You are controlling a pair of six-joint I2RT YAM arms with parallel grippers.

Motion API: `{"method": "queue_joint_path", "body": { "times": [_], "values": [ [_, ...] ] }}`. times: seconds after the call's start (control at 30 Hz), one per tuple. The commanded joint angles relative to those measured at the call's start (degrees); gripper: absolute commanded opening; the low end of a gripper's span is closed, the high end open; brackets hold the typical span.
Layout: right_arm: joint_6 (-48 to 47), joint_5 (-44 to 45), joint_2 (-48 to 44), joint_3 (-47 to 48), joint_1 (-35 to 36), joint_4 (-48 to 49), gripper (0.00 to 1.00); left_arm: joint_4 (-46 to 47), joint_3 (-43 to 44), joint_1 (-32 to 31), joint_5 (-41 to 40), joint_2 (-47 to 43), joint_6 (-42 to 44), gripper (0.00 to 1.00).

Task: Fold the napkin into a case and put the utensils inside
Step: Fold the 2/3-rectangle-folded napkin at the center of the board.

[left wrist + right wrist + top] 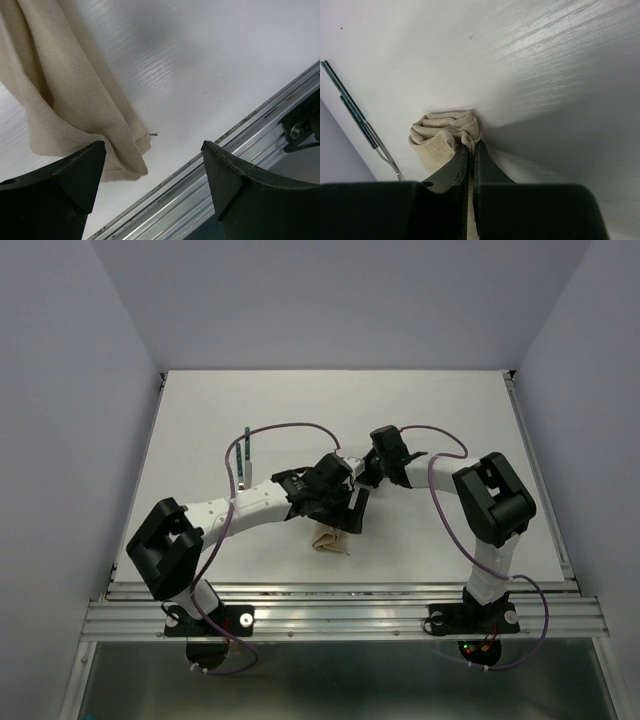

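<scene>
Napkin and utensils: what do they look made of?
The napkin looks like woven cloth, perhaps linen or cotton: matte beige, visible weave, soft folds, a stitched hem. The utensils seem metal, silvery and shiny at one end, with dark green handles, possibly plastic or coated.

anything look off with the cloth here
Yes. The napkin is a long, loosely folded strip from the middle of the table towards the front edge, not folded flat, pinched by the shut right claw. The left claw stands open beside it, holding nothing. The utensils lie apart, outside it.
</scene>
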Motion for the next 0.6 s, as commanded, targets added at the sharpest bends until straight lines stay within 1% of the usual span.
{"method": "queue_joint_path", "body": {
  "times": [0.0,0.03,0.13,0.2,0.3,0.33,0.37,0.4,0.43,0.5,0.57],
  "values": [
    [-0.81,5.38,-0.29,-1.71,0.01,-4.43,0.01,-3.25,6.08,0.08,-2.73,-8.38,1.13,0.89],
    [-0.89,5.38,-0.29,-1.71,0.01,-4.43,0.01,-2.91,6.35,0.17,-2.73,-10.39,0.96,0.86],
    [-0.98,5.38,-0.55,-1.79,0.01,-4.43,0.01,-1.59,5.66,1.49,-1.94,-12.78,0.35,0.81],
    [-1.24,5.38,-0.73,-1.88,0.01,-4.43,0.01,-0.10,4.25,3.86,-2.29,-14.19,-1.23,0.75],
    [-1.42,5.55,-1.26,-2.06,0.01,-4.51,0.01,1.05,0.83,8.86,-2.99,-14.72,-5.18,0.57],
    [-1.51,5.64,-1.34,-2.06,0.01,-4.52,0.01,1.49,-1.36,10.44,-2.82,-14.72,-6.33,0.43],
    [-1.60,5.64,-1.43,-1.97,0.01,-4.52,0.01,2.19,-2.34,13.41,-2.64,-14.72,-8.16,0.34],
    [-1.60,5.64,-1.52,-1.88,0.01,-4.52,0.01,2.54,-3.30,14.40,-2.99,-14.80,-8.79,0.27],
    [-1.68,5.55,-1.61,-1.88,0.01,-4.52,0.01,2.98,-4.79,15.02,-3.69,-14.54,-9.15,0.14],
    [-1.68,5.47,-1.52,-1.71,0.01,-4.52,0.01,3.77,-5.51,16.17,-5.10,-13.06,-9.76,0.00],
    [-1.68,5.38,-1.35,-1.53,0.01,-4.51,0.01,4.21,-5.34,16.26,-5.80,-11.21,-10.03,0.00]
  ]
}}
